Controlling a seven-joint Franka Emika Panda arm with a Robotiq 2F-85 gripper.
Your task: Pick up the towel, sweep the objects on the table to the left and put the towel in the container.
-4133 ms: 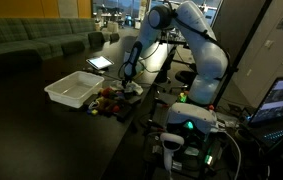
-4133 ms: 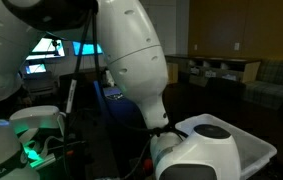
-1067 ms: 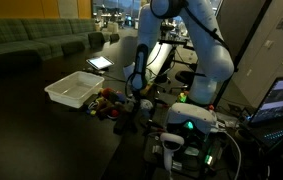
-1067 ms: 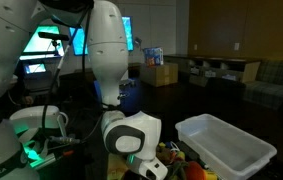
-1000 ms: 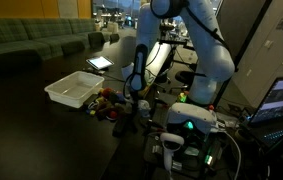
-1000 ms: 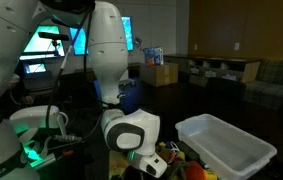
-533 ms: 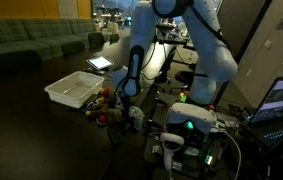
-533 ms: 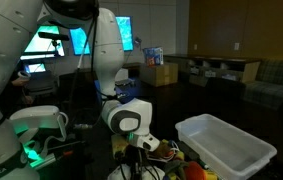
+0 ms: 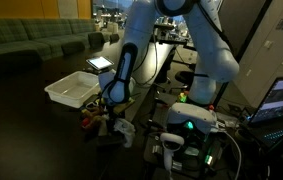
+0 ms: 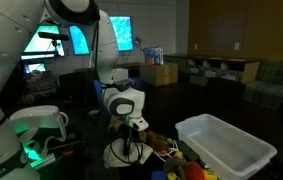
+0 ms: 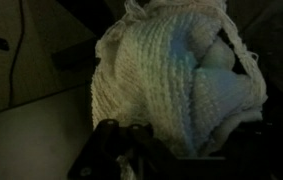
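The white knitted towel (image 11: 171, 80) fills the wrist view, bunched up and hanging from my gripper (image 11: 166, 158), whose dark fingers (image 11: 116, 150) are shut on it. In both exterior views the towel (image 9: 124, 130) (image 10: 124, 152) hangs low at the dark table with the gripper (image 9: 117, 116) (image 10: 131, 127) right above it. Several small colourful objects (image 9: 94, 113) (image 10: 171, 150) lie in a cluster between the towel and the white container (image 9: 73, 90) (image 10: 226, 145). The container's inside looks empty.
A tablet (image 9: 100, 63) lies on the table beyond the container. The robot base with green lights (image 9: 186, 125) (image 10: 36, 125) and cables stands close by. Sofas (image 9: 31, 40) line the back wall.
The arm has swung lower and toward the table's near edge, dragging the towel along the cluster of objects. The gripper has closed on the towel.
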